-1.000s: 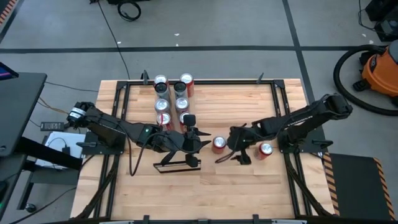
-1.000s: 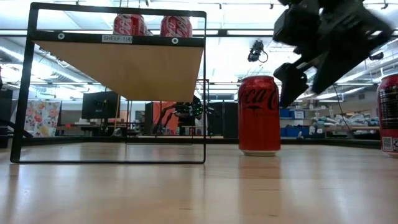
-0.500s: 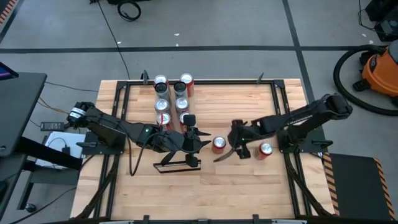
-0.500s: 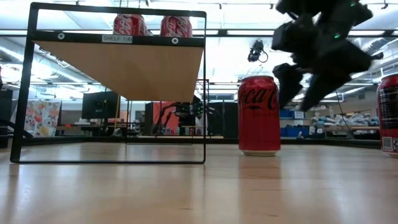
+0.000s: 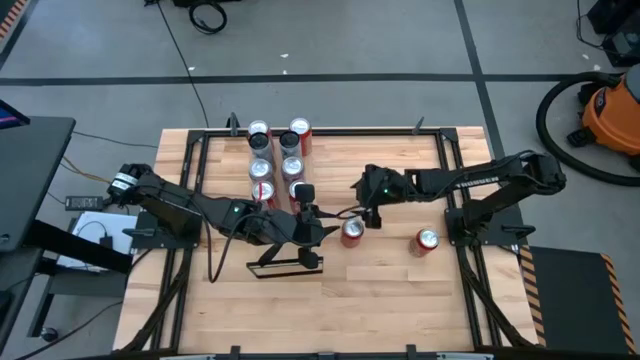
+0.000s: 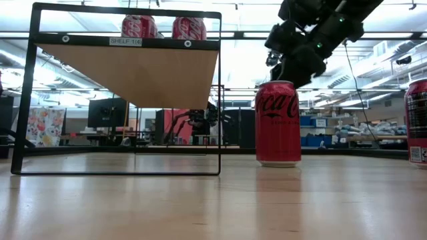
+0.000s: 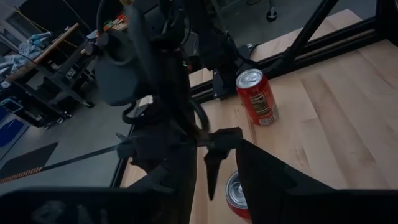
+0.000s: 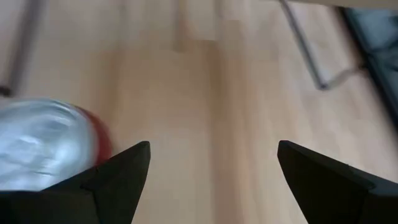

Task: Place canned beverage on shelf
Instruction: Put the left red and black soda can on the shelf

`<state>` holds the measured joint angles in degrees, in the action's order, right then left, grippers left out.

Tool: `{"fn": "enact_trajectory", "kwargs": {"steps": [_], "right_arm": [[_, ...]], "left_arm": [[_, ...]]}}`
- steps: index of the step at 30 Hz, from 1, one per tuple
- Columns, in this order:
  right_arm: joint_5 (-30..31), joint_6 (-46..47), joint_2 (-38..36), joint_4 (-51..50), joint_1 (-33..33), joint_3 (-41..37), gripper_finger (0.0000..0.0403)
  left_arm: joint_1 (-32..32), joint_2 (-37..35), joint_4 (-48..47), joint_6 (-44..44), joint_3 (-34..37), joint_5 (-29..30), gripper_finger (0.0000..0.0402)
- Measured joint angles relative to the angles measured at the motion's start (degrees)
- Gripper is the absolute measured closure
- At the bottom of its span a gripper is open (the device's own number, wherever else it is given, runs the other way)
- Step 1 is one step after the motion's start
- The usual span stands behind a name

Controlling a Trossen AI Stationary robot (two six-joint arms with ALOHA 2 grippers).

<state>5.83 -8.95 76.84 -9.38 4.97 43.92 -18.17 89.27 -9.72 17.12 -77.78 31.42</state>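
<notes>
Two rows of cans (image 6: 163, 27) already on shelf (image 6: 127, 70); right gripper (image 5: 362, 218) spread wide, empty, just above next can (image 5: 351, 232); grasp, lift, placement remain.

A red aluminium beverage can with white script lettering (image 6: 277, 123) stood upright on the pale wooden tabletop, near the middle of it, its silver lid showing from above (image 5: 352, 231); it sat apart from and just beside the rack's post. A second red can (image 5: 427, 240) stood upright farther toward my right side, well apart from the first. The shelf, a long pale light-wood slab (image 6: 133, 73) carried high in a thin black metal frame, lay level above the table, a small white label on its dark front edge. Two rows of cans (image 6: 164, 27) already stood upright on it, side by side.
</notes>
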Motion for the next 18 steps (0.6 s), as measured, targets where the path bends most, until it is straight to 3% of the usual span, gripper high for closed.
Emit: {"fn": "enact_trajectory", "kwargs": {"steps": [4, 18], "right_arm": [[-5.9, 1.0, 0.0, 0.2, 0.4, 0.0, 0.0039], [-8.9, 9.0, 0.0, -12.0, -6.3, 0.0, 0.0039]], "left_arm": [[0.0, 0.0, -0.1, 0.0, 0.0, 0.0, 0.0281], [0.0, 0.0, -0.4, 0.0, 0.0, -0.1, 0.0281]]}}
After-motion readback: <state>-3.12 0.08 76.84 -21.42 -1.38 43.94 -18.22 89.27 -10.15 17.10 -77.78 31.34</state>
